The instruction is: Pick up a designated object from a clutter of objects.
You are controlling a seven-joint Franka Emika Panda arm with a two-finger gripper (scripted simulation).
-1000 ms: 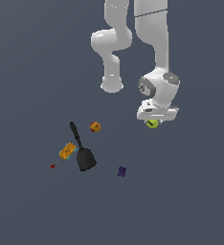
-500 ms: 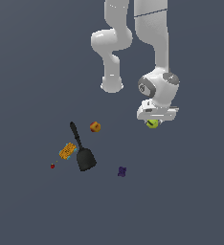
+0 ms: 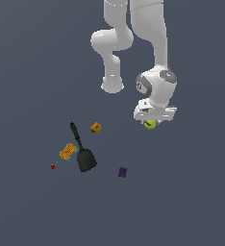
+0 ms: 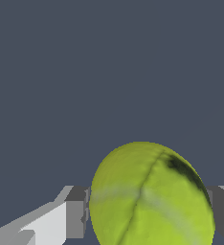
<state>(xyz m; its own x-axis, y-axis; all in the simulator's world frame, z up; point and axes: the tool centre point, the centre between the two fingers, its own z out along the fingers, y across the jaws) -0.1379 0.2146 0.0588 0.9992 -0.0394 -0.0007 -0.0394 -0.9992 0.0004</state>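
Note:
The designated object, a yellow-green ball [image 3: 150, 124] with a dark mark, sits right under the white hand at the exterior view's right. My gripper [image 3: 152, 120] is closed around it. In the wrist view the ball [image 4: 150, 196] fills the space between the two fingers, and a grey finger pad [image 4: 75, 213] meets it on each side. The rest of the clutter lies apart at the exterior view's left: a black spatula [image 3: 82, 153], an orange-red ball [image 3: 95, 127], an orange textured block [image 3: 67, 151], a tiny red bit [image 3: 52, 166] and a small purple piece [image 3: 122, 172].
The white arm's elbow and base link [image 3: 112, 57] hang behind the hand. The floor is a plain dark grey surface [image 3: 191, 192].

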